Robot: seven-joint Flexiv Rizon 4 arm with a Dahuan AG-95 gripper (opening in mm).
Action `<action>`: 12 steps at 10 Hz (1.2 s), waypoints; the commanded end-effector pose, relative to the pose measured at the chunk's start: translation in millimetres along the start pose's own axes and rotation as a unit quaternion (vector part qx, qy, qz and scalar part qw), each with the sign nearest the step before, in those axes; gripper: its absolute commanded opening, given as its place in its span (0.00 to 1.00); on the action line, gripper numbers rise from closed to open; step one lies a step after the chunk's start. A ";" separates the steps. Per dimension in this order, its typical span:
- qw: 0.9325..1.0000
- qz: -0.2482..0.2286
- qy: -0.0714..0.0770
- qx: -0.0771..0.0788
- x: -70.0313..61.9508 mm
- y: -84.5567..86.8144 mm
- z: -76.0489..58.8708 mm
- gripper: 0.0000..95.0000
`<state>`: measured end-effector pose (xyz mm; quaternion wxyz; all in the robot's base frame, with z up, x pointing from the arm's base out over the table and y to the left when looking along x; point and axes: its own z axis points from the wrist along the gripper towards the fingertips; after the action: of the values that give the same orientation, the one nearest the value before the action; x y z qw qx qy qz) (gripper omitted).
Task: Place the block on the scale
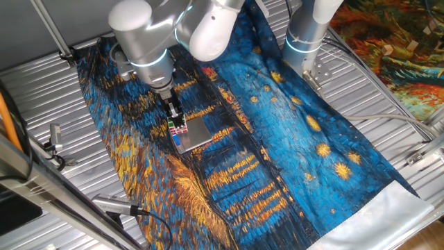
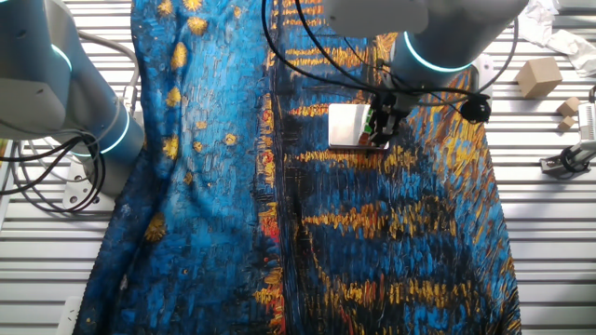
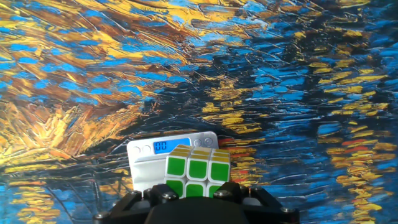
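Observation:
The block point(image 3: 198, 169), a small cube with green, white and yellow stickers, sits between my fingers in the hand view. My gripper point(image 3: 198, 191) is shut on it. Below it lies the scale point(image 3: 144, 167), thin and silver-grey, with its blue display lit. In one fixed view the gripper point(image 1: 177, 123) holds the block point(image 1: 178, 129) over the display end of the scale point(image 1: 198, 132). In the other fixed view the block point(image 2: 376, 124) is at the right edge of the scale point(image 2: 347, 126). I cannot tell whether the block touches the platform.
A blue and orange painted cloth point(image 1: 291, 139) covers the slatted metal table point(image 1: 41, 90). A second arm's base point(image 2: 88, 112) stands at the cloth's edge. Wooden blocks point(image 2: 538, 76) and a clamp point(image 2: 568, 158) lie on the bare slats beside the cloth.

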<state>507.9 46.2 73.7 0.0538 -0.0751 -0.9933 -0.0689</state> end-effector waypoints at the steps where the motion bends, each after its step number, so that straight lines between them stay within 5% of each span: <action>1: 1.000 0.001 0.001 0.004 0.3 0.8 -1.1 0.00; 3: 1.000 -0.007 0.003 0.019 0.3 0.8 -1.1 0.00; 8: 0.995 -0.093 0.009 0.023 0.3 0.8 -1.1 0.00; 12: 0.995 -0.099 0.018 0.024 3.4 4.8 2.3 0.00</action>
<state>505.0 54.7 71.2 0.0715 0.0340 -0.9954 -0.0540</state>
